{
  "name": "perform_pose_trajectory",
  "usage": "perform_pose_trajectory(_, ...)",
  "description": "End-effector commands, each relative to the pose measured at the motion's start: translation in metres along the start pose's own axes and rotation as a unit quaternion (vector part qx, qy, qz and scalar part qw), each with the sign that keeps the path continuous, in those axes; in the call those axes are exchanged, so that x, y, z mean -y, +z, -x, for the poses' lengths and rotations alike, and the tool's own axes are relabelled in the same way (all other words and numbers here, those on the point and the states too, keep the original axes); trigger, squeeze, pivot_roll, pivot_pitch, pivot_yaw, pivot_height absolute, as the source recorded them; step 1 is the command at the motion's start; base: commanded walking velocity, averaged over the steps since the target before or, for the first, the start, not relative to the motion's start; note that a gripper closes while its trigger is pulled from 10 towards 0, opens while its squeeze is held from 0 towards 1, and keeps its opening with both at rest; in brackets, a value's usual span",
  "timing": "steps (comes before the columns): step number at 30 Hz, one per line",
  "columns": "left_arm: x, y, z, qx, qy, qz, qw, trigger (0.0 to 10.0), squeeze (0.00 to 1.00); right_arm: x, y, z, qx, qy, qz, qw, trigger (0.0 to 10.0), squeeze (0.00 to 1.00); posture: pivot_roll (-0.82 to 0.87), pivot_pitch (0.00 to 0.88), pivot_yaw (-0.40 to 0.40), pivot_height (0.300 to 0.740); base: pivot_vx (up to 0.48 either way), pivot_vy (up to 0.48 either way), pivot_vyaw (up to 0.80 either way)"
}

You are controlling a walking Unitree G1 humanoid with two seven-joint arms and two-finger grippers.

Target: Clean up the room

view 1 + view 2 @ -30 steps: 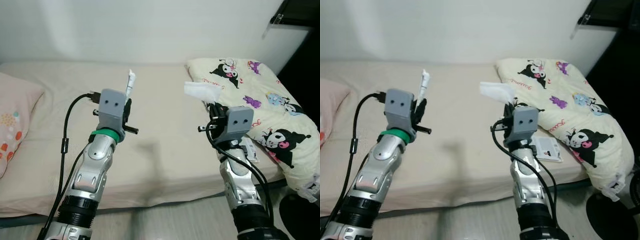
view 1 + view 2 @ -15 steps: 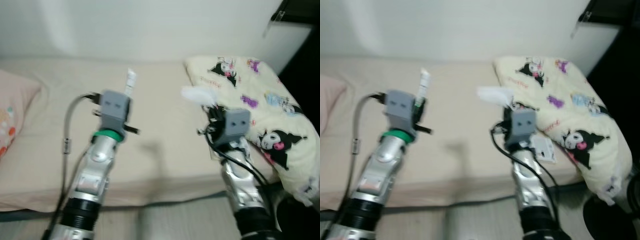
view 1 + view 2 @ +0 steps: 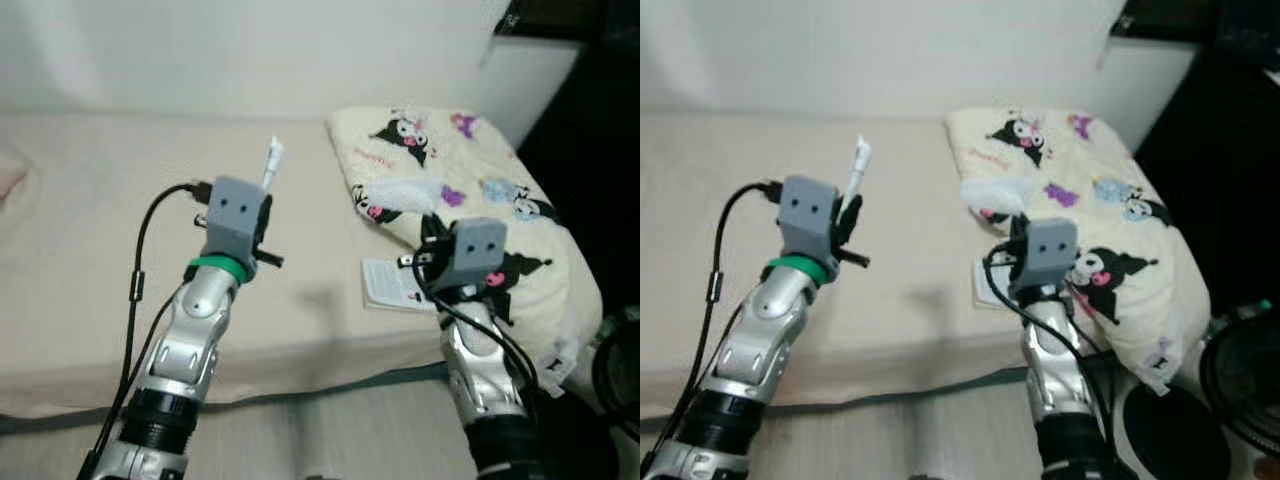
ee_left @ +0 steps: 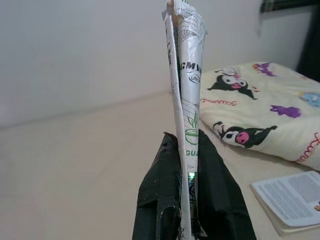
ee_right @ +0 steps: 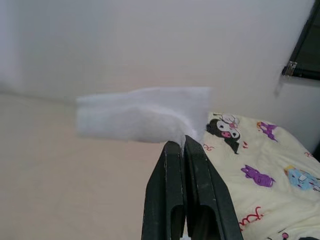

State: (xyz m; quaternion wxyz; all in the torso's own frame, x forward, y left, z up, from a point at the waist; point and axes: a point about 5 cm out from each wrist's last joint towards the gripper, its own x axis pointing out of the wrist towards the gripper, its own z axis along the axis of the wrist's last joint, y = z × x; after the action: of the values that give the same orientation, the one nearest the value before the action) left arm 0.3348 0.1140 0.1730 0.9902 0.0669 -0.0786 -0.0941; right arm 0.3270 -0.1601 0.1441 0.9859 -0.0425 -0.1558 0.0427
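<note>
My left gripper is shut on a flattened white wrapper with green print, which stands upright from the fingers. In the eye views the wrapper pokes up above the left wrist, over the middle of the beige bed. My right gripper is shut on a white tissue that spreads out sideways from the fingertips. The tissue hangs in front of the cartoon-print pillow, with the right gripper just below it, near the bed's front edge.
A printed leaflet lies on the bed beside the right arm. The cartoon pillow overhangs the bed's right corner. Dark round objects sit on the floor at the far right, under dark furniture. A white wall runs behind the bed.
The camera has swung to the right: the pink pillow has nearly left the picture and the dark corner has come in. Both grippers hold their items raised as before.
</note>
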Motion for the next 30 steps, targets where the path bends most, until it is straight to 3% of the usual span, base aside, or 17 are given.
perform_pose_trajectory(1, -0.0011, -0.0075, 0.0017, -0.016, 0.004, -0.002, 1.000, 10.0, 0.00, -0.0001, -0.0002, 0.0006, -0.003, 0.000, -0.002, 1.000, 10.0, 0.00, -0.05, 0.000, -0.033, 0.713, 0.000, 0.000, 0.00)
perform_pose_trajectory(8, -0.0009, -0.0080, 0.0012, -0.018, 0.003, -0.002, 1.000, 10.0, 0.00, -0.0031, -0.0013, 0.0005, -0.007, 0.005, 0.001, 1.000, 10.0, 0.00, -0.05, 0.000, -0.030, 0.713, 0.000, 0.000, 0.00)
perform_pose_trajectory(30, -0.0013, -0.0088, 0.0019, -0.020, 0.006, 0.000, 1.000, 10.0, 0.00, -0.0036, -0.0008, 0.0007, -0.008, 0.011, 0.001, 1.000, 10.0, 0.00, -0.05, 0.000, -0.031, 0.713, -0.298, 0.000, 0.00)
